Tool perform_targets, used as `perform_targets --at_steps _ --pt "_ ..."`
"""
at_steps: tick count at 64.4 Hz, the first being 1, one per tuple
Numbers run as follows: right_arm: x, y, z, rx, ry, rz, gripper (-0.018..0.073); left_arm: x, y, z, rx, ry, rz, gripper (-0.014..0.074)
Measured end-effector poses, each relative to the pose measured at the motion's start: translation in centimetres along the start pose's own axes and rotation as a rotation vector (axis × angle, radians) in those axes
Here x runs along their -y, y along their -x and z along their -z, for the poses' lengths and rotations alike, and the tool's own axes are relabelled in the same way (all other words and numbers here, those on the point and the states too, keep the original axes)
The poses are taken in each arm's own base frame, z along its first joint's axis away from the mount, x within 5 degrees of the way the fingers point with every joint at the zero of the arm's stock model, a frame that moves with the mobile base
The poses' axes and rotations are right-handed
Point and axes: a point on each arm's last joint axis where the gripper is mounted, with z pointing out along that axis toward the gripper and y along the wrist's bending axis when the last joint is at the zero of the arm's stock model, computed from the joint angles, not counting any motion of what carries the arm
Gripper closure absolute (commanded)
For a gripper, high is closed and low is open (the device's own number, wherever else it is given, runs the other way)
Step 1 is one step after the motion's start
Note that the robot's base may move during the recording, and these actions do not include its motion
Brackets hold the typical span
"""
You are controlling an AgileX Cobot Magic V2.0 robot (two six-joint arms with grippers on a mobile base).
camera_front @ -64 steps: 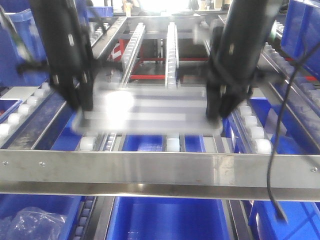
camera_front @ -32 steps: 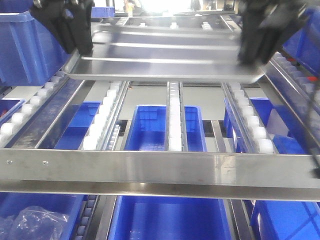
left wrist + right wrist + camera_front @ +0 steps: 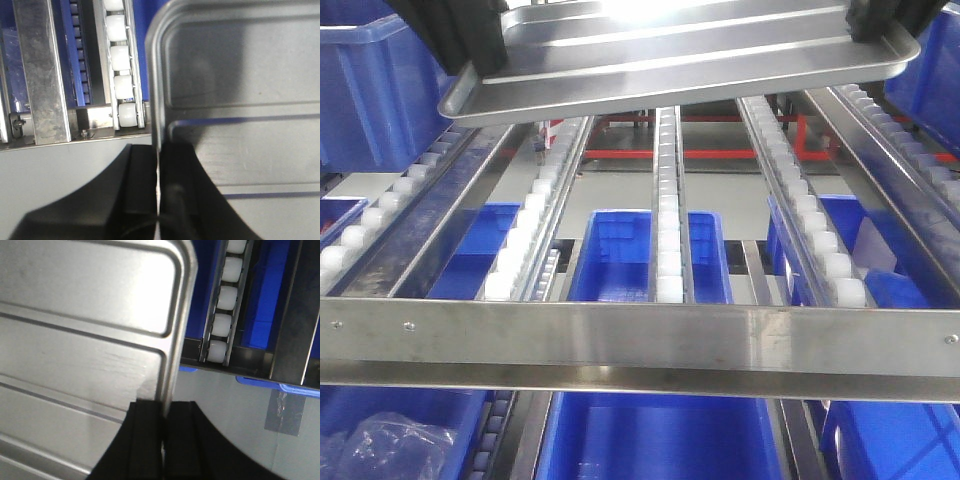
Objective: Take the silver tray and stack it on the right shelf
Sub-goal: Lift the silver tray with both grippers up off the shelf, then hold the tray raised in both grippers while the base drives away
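Note:
The silver tray (image 3: 680, 55) hangs in the air above the right shelf (image 3: 640, 335), across the top of the front view, tilted with its left end lower. My left gripper (image 3: 480, 45) is shut on the tray's left rim. My right gripper (image 3: 875, 20) is shut on its right rim. In the left wrist view the black fingers of the left gripper (image 3: 157, 162) pinch the thin edge of the tray (image 3: 240, 100). In the right wrist view the right gripper (image 3: 164, 415) clamps the rim of the tray (image 3: 85, 340) the same way. The shelf's roller lanes (image 3: 667, 220) lie bare below.
Blue bins (image 3: 655, 250) sit under the rack, and more blue bins stand at the left (image 3: 370, 90) and right (image 3: 930, 60). A clear plastic bag (image 3: 380, 445) lies in the lower left bin. White rollers (image 3: 122, 80) (image 3: 222, 325) run beside the tray's ends.
Both grippers have lifted the tray from just above the rollers to the top of the view. It now tilts, left end lower.

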Motion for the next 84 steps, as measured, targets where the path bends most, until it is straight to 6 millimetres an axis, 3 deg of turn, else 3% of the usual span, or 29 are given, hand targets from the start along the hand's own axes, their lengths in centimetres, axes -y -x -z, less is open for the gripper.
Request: perform_targets --at_steps 32,84 --pt "-0.2 0.3 -1.9 -0.046 -0.027 0.005 0.0503 -0.1 0.2 0.8 -0.013 0.014 -0.004 0.0689" --pt "-0.2 0.2 -1.9 -0.061 -0.021 -0.001 0.0503 -0.1 -0.1 0.9 -0.045 0.023 0.0 0.0689"
